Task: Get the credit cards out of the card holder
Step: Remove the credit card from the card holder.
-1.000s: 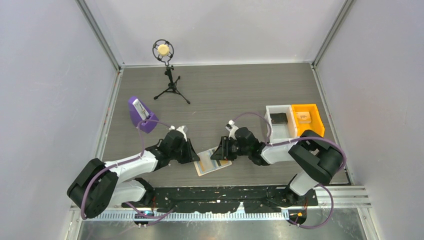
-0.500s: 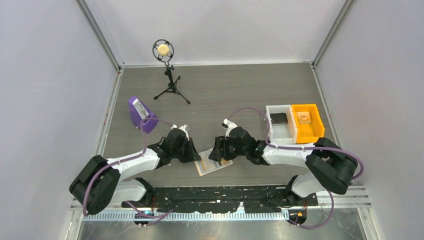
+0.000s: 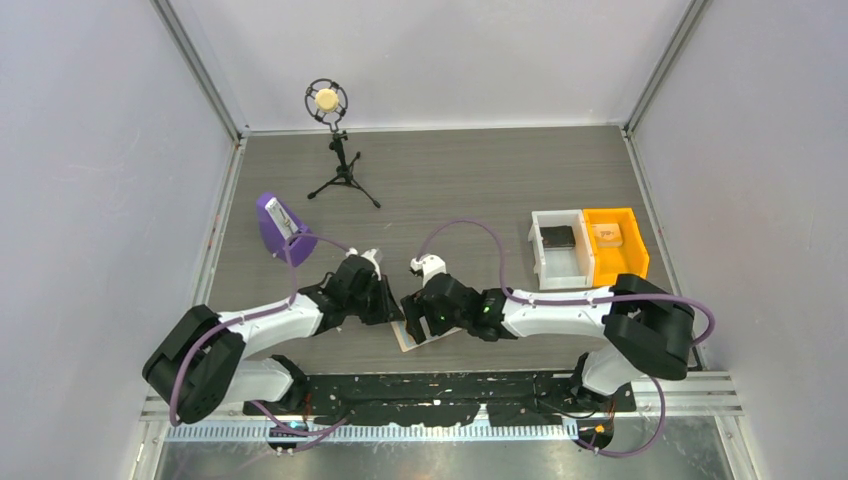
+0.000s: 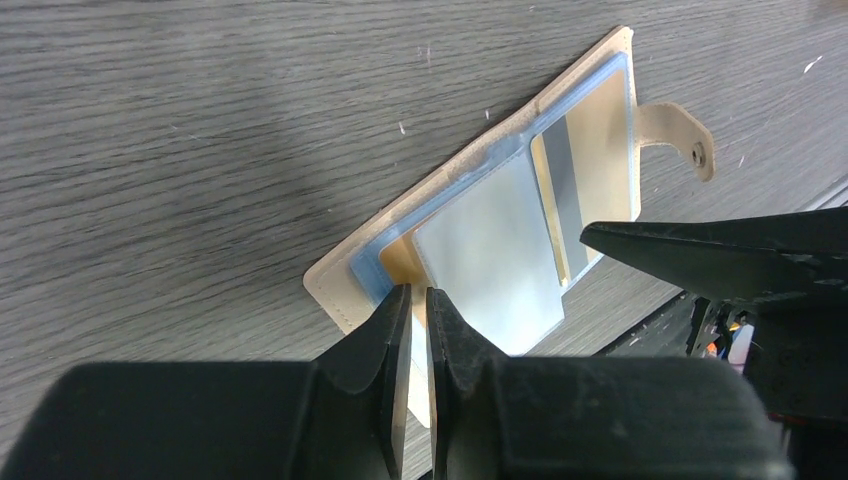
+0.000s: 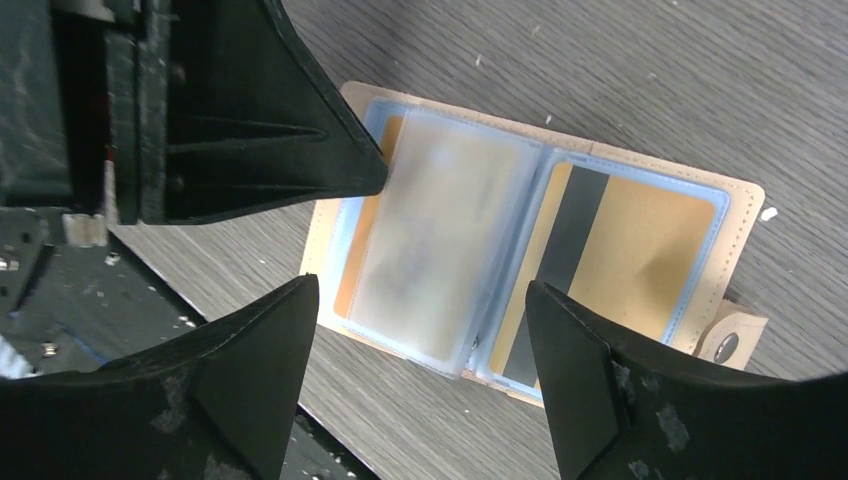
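The card holder lies open and flat on the table, tan outside and light blue inside. Its right leaf holds an orange-yellow credit card with a dark stripe, also seen in the left wrist view. A frosted sleeve covers most of a second orange card in the left leaf. My left gripper is shut to a thin slit, its tips resting on the holder's left leaf. My right gripper hovers wide open over the holder, touching nothing.
A white bin and an orange bin stand at the right. A purple wedge stand is at the left, a microphone on a tripod at the back. The black base rail runs just beside the holder.
My right gripper has opened from half shut to wide and stayed over the holder. The left gripper has stayed at the holder's left edge.
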Robot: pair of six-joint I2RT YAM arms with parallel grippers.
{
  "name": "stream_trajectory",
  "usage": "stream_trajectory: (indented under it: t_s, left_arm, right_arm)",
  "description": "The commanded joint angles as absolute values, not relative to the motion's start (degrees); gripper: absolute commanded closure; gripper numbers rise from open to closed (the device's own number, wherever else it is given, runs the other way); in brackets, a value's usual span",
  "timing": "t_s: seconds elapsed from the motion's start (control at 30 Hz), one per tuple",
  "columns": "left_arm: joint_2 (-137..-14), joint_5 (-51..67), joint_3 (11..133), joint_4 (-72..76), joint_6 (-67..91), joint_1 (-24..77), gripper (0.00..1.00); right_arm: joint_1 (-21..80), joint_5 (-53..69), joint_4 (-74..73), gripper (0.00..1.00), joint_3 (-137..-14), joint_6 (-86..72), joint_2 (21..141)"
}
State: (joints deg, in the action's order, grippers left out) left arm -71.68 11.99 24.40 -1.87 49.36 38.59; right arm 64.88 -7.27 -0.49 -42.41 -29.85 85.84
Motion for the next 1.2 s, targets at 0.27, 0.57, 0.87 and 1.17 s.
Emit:
stream_trajectory:
  t_s: [0.27,0.57,0.87,1.17]
  left_arm:
    - [-73.49,14.44,23.91,2.81,51.41,38.89,0.87]
    - [-73.48,14.77,23.48,4.01,52.52,38.86,0.87]
    - [-73.94,14.09,23.03,3.02,52.17,38.87,0.87]
    - [-73.92,13.36,22.85,2.12,51.64,38.85,0.88]
  right_arm:
    - [68.95,-18.09,-8.08,0.16,-48.28,-26.56,90.75]
    - [70.65,-22.31,-10.83,0.27,-49.65,-25.92,92.33]
    - [70.66,-24.59,-10.59,0.42,-48.32,-26.95,89.53]
    - [70.51,-28.85,-12.82,0.44,-48.34,-26.64,86.6]
